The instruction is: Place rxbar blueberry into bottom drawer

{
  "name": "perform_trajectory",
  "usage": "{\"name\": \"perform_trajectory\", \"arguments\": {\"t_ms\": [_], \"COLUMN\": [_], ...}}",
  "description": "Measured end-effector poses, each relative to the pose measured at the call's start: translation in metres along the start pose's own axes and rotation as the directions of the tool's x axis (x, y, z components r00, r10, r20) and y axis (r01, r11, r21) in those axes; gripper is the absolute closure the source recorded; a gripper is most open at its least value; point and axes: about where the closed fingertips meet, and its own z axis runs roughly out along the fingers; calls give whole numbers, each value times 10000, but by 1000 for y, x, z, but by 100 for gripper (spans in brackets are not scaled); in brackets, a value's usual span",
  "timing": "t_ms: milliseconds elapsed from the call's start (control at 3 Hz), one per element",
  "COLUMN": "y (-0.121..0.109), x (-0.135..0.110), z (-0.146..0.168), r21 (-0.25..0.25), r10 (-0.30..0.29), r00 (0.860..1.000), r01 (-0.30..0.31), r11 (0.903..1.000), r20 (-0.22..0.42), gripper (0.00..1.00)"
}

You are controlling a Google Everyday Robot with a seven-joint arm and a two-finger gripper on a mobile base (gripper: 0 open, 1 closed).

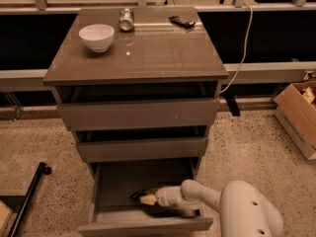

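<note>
The bottom drawer [118, 181] is pulled open, the lowest of three alike in the grey-brown cabinet. My gripper [146, 199] reaches into it from the right, low over the drawer floor near the front middle. A small dark flat piece, the rxbar blueberry [135, 195], sticks out to the left of the gripper's tip and is being let go there. Most of the bar is hidden by the gripper. My white arm [197, 195] crosses the drawer's right front corner.
The middle drawer [141, 148] and top drawer [138, 113] are closed above. On the cabinet top stand a white bowl [97, 36], a silver can [127, 19] and a flat black object [181, 20]. A cardboard box [298, 116] is at the right, and a black bar [27, 199] lies on the floor at the left.
</note>
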Motion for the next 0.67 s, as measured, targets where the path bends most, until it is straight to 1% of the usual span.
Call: {"name": "perform_trajectory", "arguments": {"t_ms": [333, 667], "y": [1, 3], "x": [1, 1], "z": [2, 4], "r21": [-28, -65], "r10": [5, 9], "r00": [10000, 10000], "r01": [-5, -10], "r11": [10000, 10000], "r20": [-15, -29], "gripper": [61, 37]}}
